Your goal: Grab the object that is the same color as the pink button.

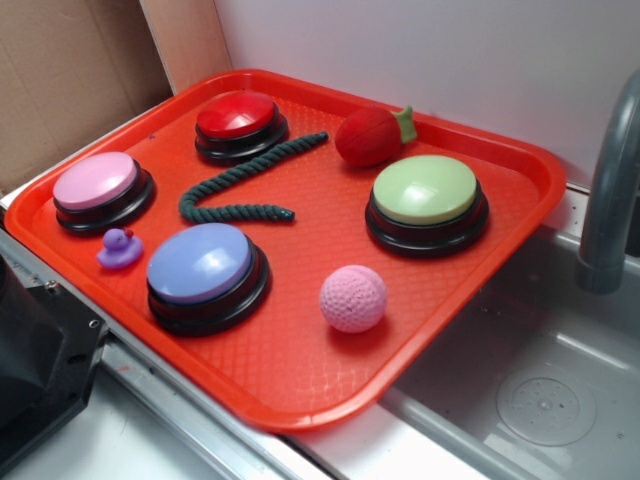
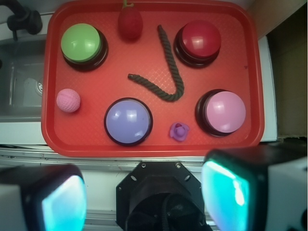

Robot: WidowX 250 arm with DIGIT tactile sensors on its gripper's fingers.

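The object, a small pink knitted ball [image 1: 353, 298] [image 2: 68, 100], lies on the red tray [image 1: 300, 385] [image 2: 154, 147] near its front right corner in the exterior view. The pink button [image 1: 100, 186] [image 2: 224, 112] sits at the tray's left side, beside a small purple duck [image 1: 119, 249] [image 2: 179, 131]. My gripper [image 2: 144, 199] hangs high above, off the tray's near edge, over the robot's black base. It is open, with its two teal-padded fingers [image 2: 65, 204] wide apart and nothing between them. The exterior view does not show the gripper.
On the tray also stand a lavender-blue button [image 1: 205, 272] [image 2: 128, 121], a red button [image 1: 239, 123] [image 2: 198, 42], a green button [image 1: 427, 200] [image 2: 83, 45], a red plush strawberry [image 1: 370, 136] [image 2: 130, 23] and a dark green rope [image 1: 250, 180] [image 2: 166, 77]. A sink [image 1: 540, 390] with a grey faucet [image 1: 610, 180] adjoins.
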